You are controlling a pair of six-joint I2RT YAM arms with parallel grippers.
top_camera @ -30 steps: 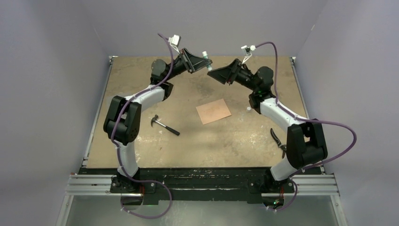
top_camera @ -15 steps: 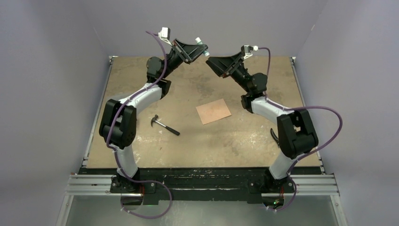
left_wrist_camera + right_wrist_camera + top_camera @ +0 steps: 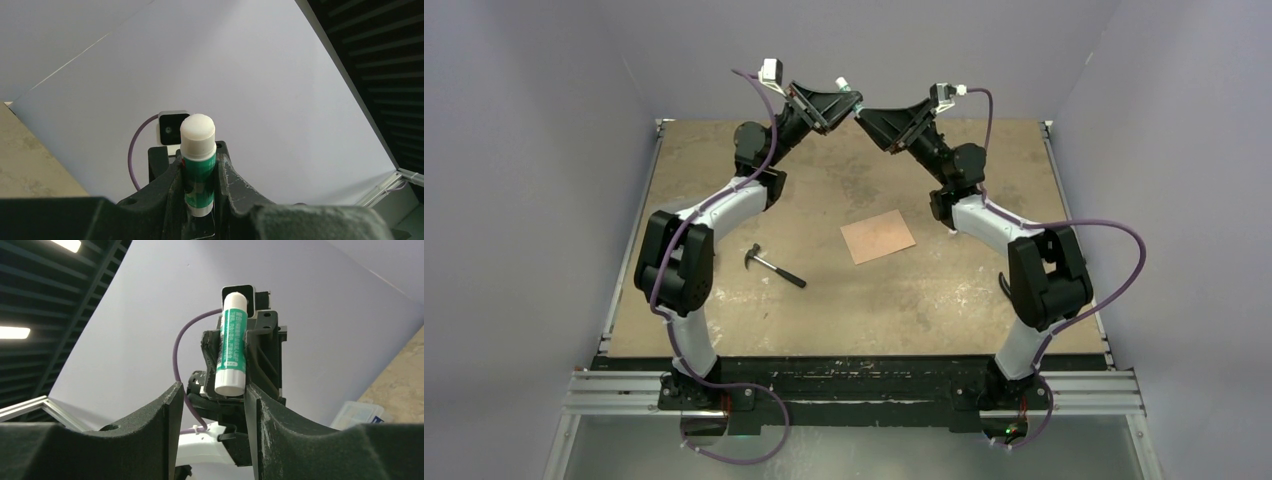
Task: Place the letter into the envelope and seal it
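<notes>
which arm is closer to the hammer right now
Left. The left arm has its elbow just to the left of the hammer, which lies on the table. The right arm stands over the table's right side, well away from it.

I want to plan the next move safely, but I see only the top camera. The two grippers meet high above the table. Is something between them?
Observer: Yes. The left gripper is shut on a glue stick, green with white ends.
Operator: Is it held from the other side too?
Observer: Not that I can see. The right gripper is open, its jaws on either side of the stick's near end.
Operator: How does the stick sit?
Observer: Across the left fingers, its rounded white end out to one side of them.
</notes>
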